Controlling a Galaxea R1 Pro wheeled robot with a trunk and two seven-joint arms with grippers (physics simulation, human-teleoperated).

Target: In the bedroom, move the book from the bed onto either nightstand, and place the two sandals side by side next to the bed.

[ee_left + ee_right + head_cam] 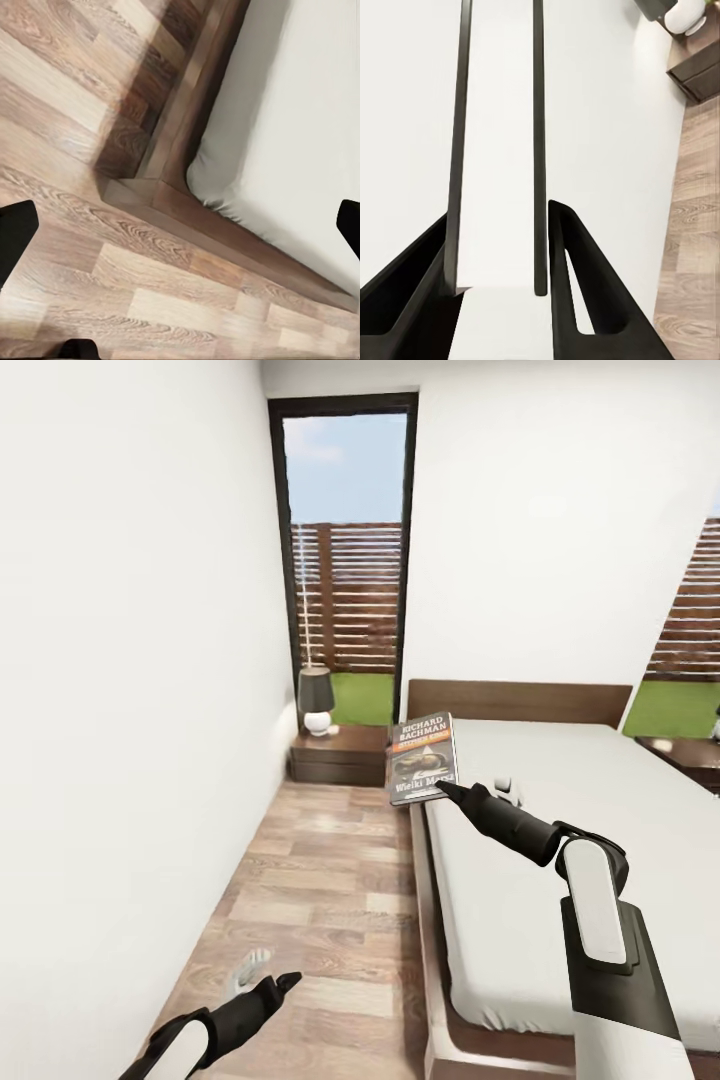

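One book [423, 759] is in sight: a thin paperback with "RICHARD BACHMAN" in white on a dark cover and an orange band. It is held upright in the air above the left edge of the bed [560, 830], well short of the headboard, its cover facing the head camera. The right pincer [447, 791] has closed on its lower edge. In the right wrist view the two black fingers [577, 285] stand on either side of the book's edge [499, 150], seen end-on as pale pages between dark covers.

The left pincer [283, 985] hangs low over the floor [320, 880] beside the bed; its jaws are spread wide with nothing between them, the tips showing at opposite edges of the left wrist view above a corner of the bed frame [172, 202] and mattress.

One nightstand [340, 753] stands in the corner left of the headboard, dark brown, carrying one lamp [317, 700] with a black shade and white base. It is well apart from the book, with bare plank floor between. A second dark stand [690, 757] shows partly at the far right of the bed.

The room has white walls, a brown wood-plank floor and a tall dark-framed window [345, 560] behind the nightstand, looking onto a slatted fence and grass.
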